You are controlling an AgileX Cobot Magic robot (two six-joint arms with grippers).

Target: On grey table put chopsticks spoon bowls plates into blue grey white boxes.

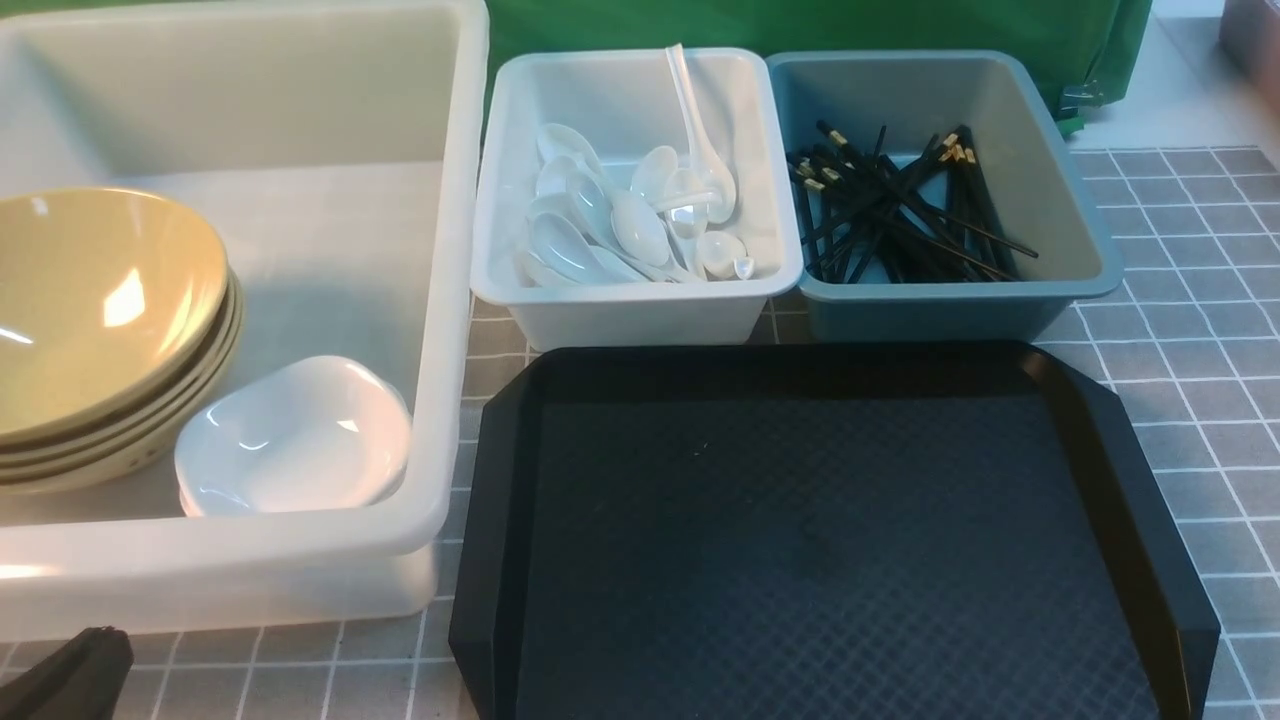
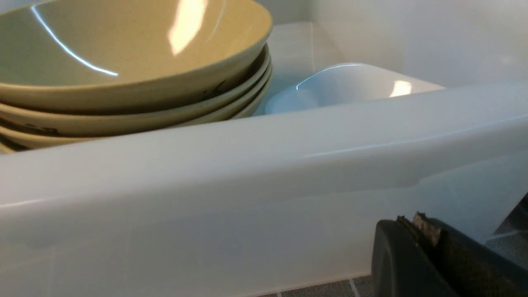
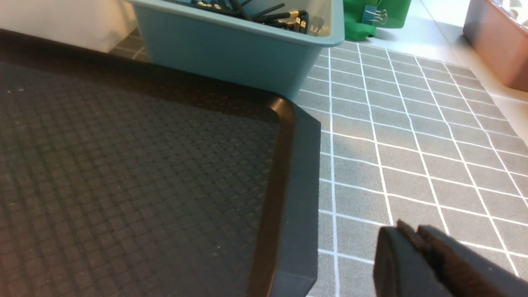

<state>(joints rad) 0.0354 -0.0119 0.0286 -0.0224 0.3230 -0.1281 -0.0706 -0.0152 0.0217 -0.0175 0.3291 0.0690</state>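
Observation:
Several tan bowls [image 1: 100, 300] sit stacked in the large white tub [image 1: 445, 250], with white plates [image 1: 300, 440] beside them. Several white spoons [image 1: 620, 215] lie in the small white box [image 1: 640, 292]. Black chopsticks [image 1: 900, 220] lie in the blue-grey box [image 1: 950, 292]. My left gripper [image 1: 80, 670] is shut and empty, above the grey table [image 1: 1180, 350] just outside the tub's near wall [image 2: 247, 206]. In the left wrist view the left gripper [image 2: 412, 220] has its tips together. My right gripper [image 3: 412, 229] is slightly open and empty above the table, beside the tray's corner.
A black diamond-textured tray [image 1: 820, 540] lies in front of the two small boxes, with nothing on it. Green cloth [image 1: 800, 25] hangs behind the boxes. A brownish bin [image 3: 499, 45] stands at the far right edge of the table.

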